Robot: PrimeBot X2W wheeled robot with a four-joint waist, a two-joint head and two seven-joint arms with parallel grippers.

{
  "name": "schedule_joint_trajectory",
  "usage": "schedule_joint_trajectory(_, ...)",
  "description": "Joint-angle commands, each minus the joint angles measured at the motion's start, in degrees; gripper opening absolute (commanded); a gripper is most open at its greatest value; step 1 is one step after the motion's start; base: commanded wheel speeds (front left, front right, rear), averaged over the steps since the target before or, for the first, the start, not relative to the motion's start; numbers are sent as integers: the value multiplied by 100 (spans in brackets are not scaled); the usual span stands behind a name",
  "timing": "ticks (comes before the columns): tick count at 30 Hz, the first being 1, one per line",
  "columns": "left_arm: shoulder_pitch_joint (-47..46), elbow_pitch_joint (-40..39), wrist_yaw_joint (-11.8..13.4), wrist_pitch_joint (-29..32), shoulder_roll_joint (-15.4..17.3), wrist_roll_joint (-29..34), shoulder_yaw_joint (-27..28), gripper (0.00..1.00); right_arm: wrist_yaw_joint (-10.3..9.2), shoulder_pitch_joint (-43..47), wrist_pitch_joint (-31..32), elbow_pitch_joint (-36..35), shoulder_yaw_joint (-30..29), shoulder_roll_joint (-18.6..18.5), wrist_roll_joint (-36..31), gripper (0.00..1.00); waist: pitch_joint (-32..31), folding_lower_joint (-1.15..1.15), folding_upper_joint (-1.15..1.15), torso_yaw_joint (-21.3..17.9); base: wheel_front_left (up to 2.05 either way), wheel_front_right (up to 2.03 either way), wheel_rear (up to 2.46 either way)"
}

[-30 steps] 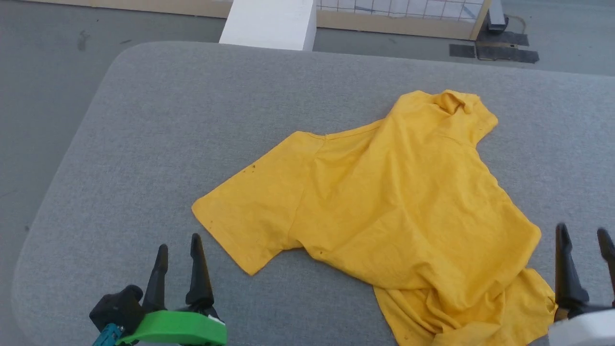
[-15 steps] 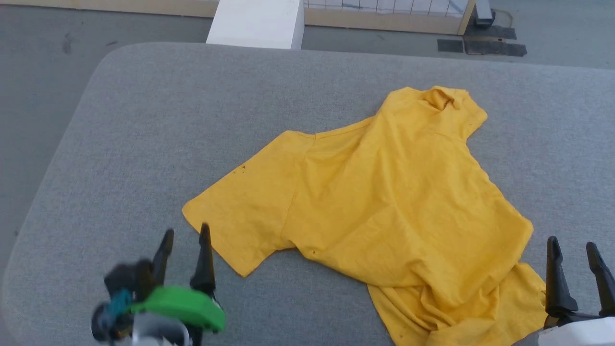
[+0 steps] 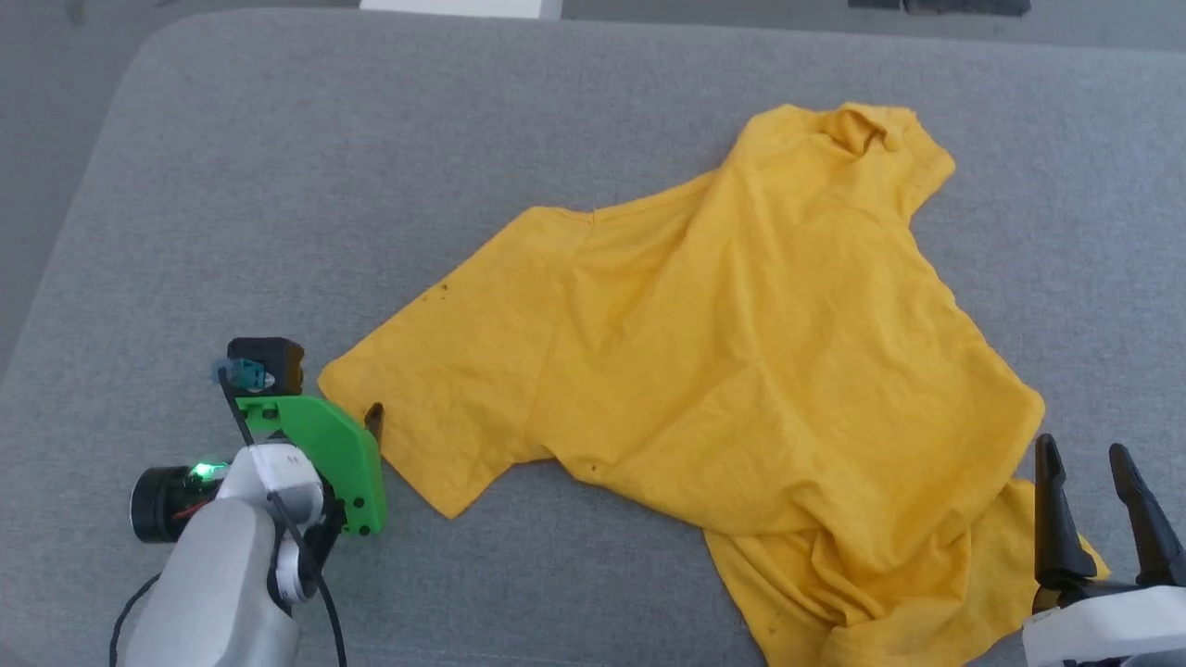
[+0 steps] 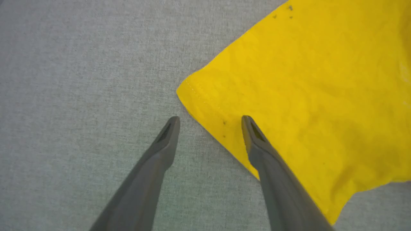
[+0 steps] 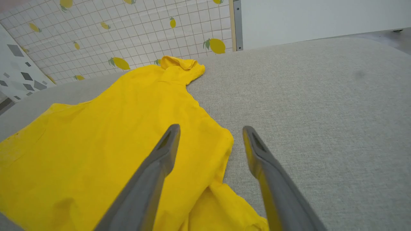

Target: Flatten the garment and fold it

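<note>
yellow garment (image 3: 741, 352) rumpled on grey desk (image 3: 278, 185); left end effector (image 4: 210, 118) spread astride sleeve (image 4: 257, 80) edge; right end effector (image 3: 1082, 446) spread near hem.

From my seat I'm looking at a big grey fabric-covered tabletop (image 3: 278, 185) with a rounded corner at the far left. Past its edge there's a duller grey floor (image 3: 37, 111). Right at the top of the head view I catch the bottom of a white block (image 3: 460, 7) and, further right, a dark strip (image 3: 936, 6) on the floor. The right wrist view gives me a white tiled backdrop (image 5: 144, 29) with lemons printed on it, a panel (image 5: 19, 70) with grey diamonds to its left, a thin upright post (image 5: 237, 24), then a plain white board (image 5: 321, 16).
</note>
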Motion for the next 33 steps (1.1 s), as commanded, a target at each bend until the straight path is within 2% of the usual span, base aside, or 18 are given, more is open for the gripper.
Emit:
schedule_joint_trajectory(1, -145, 29, 55, 123, 6, -88, 28, 100, -8, -111, 15, 2, -8, 4, 32, 100, 200, 0, 0, -104, 0, 0, 0)
schedule_joint_trajectory(8, -330, 327, 257, 462, -260, -460, 194, 100, -8, -178, 52, -47, -33, 4, 13, 100, 429, 0, 0, -116, 0, 0, 0)
schedule_joint_trajectory(11, -378, 534, 243, 596, -405, -664, 229, 100, -8, -205, 89, -78, -43, 4, -6, 100, 454, 0, 0, -107, 0, 0, 0)
schedule_joint_trajectory(12, -386, 596, 217, 667, -456, -723, 205, 91, -8, -211, 104, -87, -51, 4, -19, 100, 456, 0, 0, -100, 0, 0, 0)
schedule_joint_trajectory(13, -392, 627, 191, 701, -482, -746, 176, 0, -8, -214, 115, -96, -57, 4, -29, 100, 459, 0, 0, -94, 0, 0, 0)
schedule_joint_trajectory(16, -381, 738, 6, 828, -516, -832, 57, 0, -8, -226, 153, -120, -78, 4, -49, 100, 457, 0, 0, -74, 0, 0, 0)
schedule_joint_trajectory(20, -344, 787, -93, 580, -574, -874, 44, 0, -8, -221, 182, -126, -80, 4, -59, 100, 407, 0, 0, -44, 0, 0, 0)
schedule_joint_trajectory(24, -294, 761, -151, 74, -699, -952, 135, 0, -8, -202, 174, -60, -58, 4, -30, 100, 284, 0, 0, 4, 0, 0, 0)
schedule_joint_trajectory(27, -250, 607, -139, -533, -834, -1019, 279, 0, -8, -193, 154, -8, -6, 4, 1, 100, 147, 0, 0, 29, 0, 0, 0)
schedule_joint_trajectory(33, 295, -12, -93, -1201, -1109, -1526, 510, 0, -8, -153, 122, 114, 72, 4, 70, 100, -117, 0, 0, 49, 0, 0, 0)
